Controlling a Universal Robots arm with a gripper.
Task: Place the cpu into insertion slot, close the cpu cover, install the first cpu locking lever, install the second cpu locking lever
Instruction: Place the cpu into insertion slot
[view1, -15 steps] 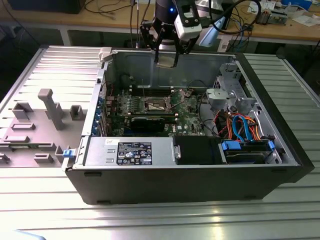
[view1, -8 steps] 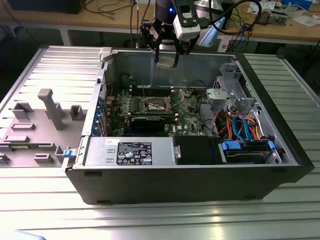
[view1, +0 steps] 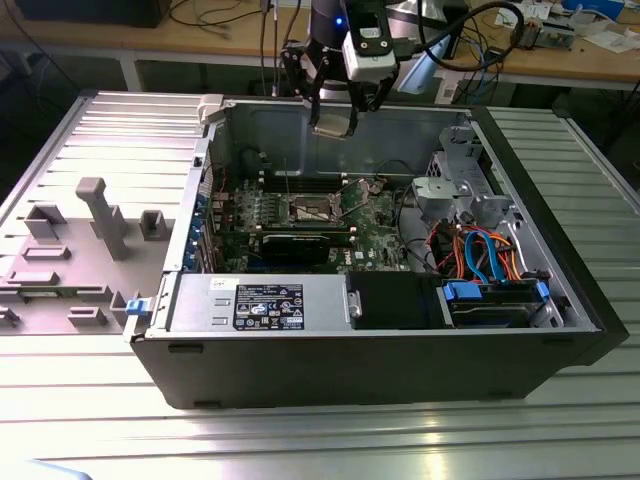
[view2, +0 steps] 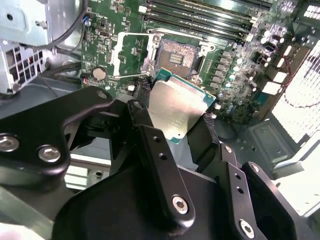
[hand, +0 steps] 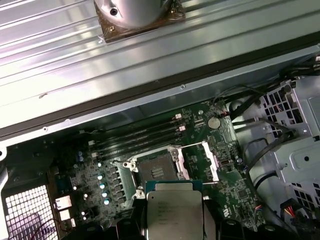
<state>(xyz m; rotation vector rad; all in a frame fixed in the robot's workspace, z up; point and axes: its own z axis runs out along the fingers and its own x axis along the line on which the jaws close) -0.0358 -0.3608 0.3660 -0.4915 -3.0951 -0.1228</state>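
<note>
One chip (view2: 177, 107) is gripped by two opposite edges between the closed jaws, its metal top turned up toward both wrist cameras. It is held well clear of the green board (hand: 227, 195), up near the rim of the open computer case (view1: 560, 290).

The socket (view2: 177, 56) lies below and ahead of the jaws, apart from the chip. Its dark centre is bare, because the cover plate (view2: 127, 52) is swung up on its hinge and stands just beside it.

The placing step is judged to be in hand, with nothing seated yet. It would be done well if the chip's sides were squared to the socket rim, the chip held level, and the descent made straight and without force. Any keying notches are too small to be made out.

Room around the socket is judged tight. The raised cover plate stands on one side of the jaws' path, and the long memory slots (view2: 200, 15) run close along another. The metal drive cage (view1: 460, 190) and its cables are set well apart from the jaws, toward the exterior view's right. Open space is left above the board.
</note>
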